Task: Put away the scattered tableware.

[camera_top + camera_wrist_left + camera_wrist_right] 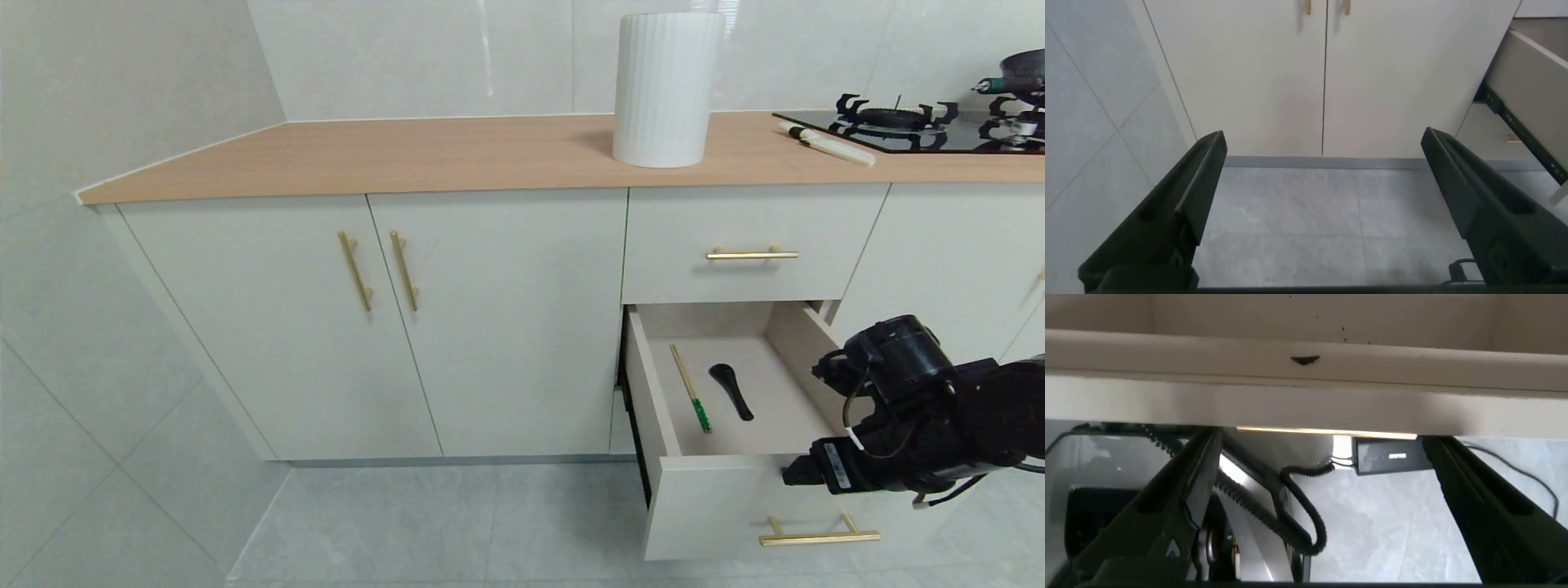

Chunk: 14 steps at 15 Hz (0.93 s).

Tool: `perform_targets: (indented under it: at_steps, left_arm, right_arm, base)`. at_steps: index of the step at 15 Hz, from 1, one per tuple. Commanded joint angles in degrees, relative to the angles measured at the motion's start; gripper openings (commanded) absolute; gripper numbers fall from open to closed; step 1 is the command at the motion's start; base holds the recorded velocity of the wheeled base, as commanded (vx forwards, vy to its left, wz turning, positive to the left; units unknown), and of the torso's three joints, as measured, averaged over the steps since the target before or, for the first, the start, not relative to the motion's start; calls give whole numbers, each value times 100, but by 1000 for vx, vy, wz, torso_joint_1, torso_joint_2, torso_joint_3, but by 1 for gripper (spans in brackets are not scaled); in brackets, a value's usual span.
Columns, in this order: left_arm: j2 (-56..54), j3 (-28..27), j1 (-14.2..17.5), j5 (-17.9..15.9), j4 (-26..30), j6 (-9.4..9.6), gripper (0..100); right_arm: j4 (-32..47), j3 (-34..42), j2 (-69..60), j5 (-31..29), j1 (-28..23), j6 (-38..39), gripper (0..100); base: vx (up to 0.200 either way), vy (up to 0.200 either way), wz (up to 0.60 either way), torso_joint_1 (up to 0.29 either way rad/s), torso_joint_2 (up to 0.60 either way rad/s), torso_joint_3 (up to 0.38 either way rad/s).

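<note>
In the head view the chopsticks [691, 398] and black spoon [731, 390] lie side by side in the open drawer [651, 384]; the left wrist view shows the left tool [1323, 143] spread wide, empty, over the floor [1290, 220]; the right wrist view shows the right tool [1323, 441] equally wide, holding nothing, by the drawer front.
</note>
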State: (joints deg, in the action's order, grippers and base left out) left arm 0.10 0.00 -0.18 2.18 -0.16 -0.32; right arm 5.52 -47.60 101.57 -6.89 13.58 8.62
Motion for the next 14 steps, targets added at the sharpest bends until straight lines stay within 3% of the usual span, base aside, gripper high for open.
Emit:
perform_targets:
  at_steps: [1, 14]
  left_arm:
    - [-1, 0, 1, 2, -2, -3, 100]
    - [-1, 0, 1, 2, -2, -3, 100]
  right_arm:
    - [-122, -214, 275, -6, 4, -18, 100]
    - [-148, -2429, 1919, -76, -505, -220, 100]
  base:
    - [0, 0, 0, 0, 0, 0]
    - [0, 0, 0, 0, 0, 0]
